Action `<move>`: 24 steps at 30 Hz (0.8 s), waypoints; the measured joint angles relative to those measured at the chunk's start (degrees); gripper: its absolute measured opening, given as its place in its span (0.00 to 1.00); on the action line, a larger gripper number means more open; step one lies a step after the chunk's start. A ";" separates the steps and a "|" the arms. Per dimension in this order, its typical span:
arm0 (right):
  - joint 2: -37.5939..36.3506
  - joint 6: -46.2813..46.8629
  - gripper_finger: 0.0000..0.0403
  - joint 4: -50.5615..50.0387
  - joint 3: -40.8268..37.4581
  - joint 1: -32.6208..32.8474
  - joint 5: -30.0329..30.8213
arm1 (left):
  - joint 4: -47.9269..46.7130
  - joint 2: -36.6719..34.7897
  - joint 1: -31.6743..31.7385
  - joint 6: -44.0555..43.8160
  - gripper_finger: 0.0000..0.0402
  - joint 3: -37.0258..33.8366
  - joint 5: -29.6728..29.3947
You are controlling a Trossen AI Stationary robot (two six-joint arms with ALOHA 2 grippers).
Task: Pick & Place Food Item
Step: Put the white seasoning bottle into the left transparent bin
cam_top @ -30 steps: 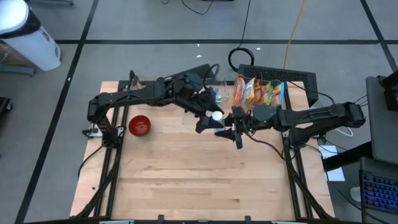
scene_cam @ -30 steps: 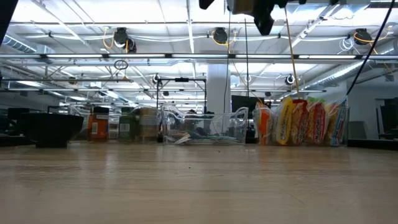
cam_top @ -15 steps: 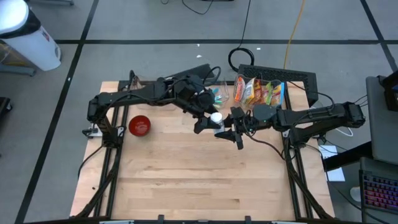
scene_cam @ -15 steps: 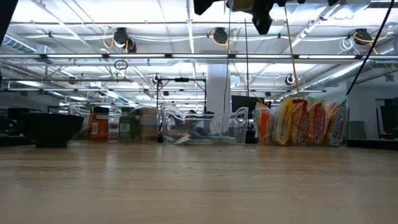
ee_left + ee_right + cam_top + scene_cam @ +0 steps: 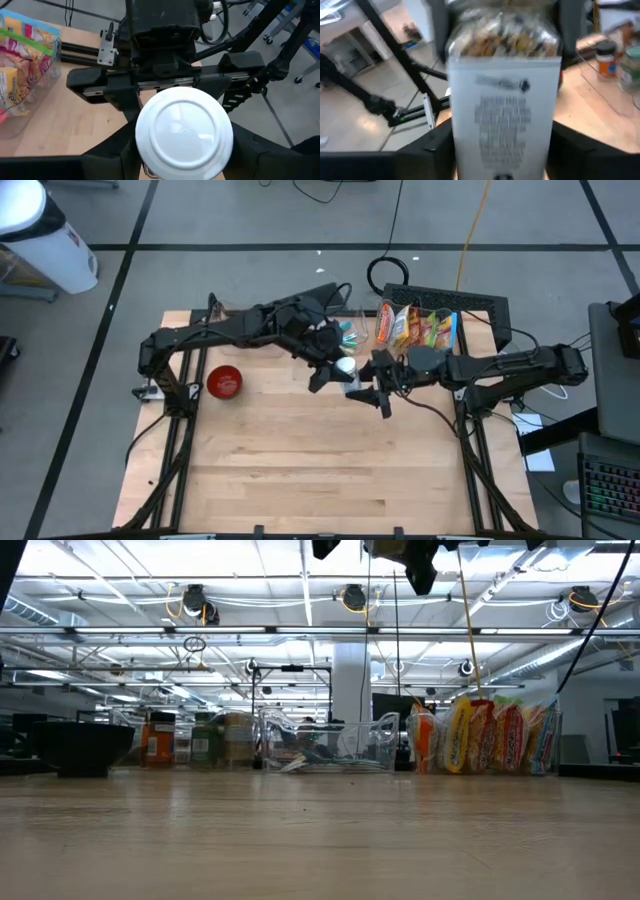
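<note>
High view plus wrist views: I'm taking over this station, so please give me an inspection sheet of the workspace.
Surface: wooden table, light planks.
Job's things: jar with white lid, held above mid-table; red bowl at left.
Clutter: snack bags, clear bin at the back edge.
Grippers: right gripper shut on jar; left gripper at its lid end.
Cables: yellow cable, black coil on floor.
Surroundings: white bin.

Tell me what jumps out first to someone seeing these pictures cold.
Above the back middle of the table, the left end effector and right end effector meet around a white-lidded jar. A red bowl sits at the table's left, bright snack bags at its back right.
</note>
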 joint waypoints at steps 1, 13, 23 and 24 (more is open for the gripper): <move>-0.04 -0.04 0.51 0.40 0.00 -0.04 -0.05 | 0.00 -0.16 0.13 0.00 0.51 0.02 -0.05; -4.79 -0.82 0.98 0.63 0.07 -4.05 -0.72 | -13.51 -10.89 4.06 1.65 0.51 -0.07 -6.63; -9.56 -2.57 0.97 -0.36 0.04 -8.02 2.74 | -29.49 -22.76 5.82 -1.54 0.51 -0.69 -29.70; -9.76 -2.76 0.98 -0.65 0.03 -8.30 2.76 | -30.10 -23.88 5.83 -2.80 0.51 -1.21 -31.95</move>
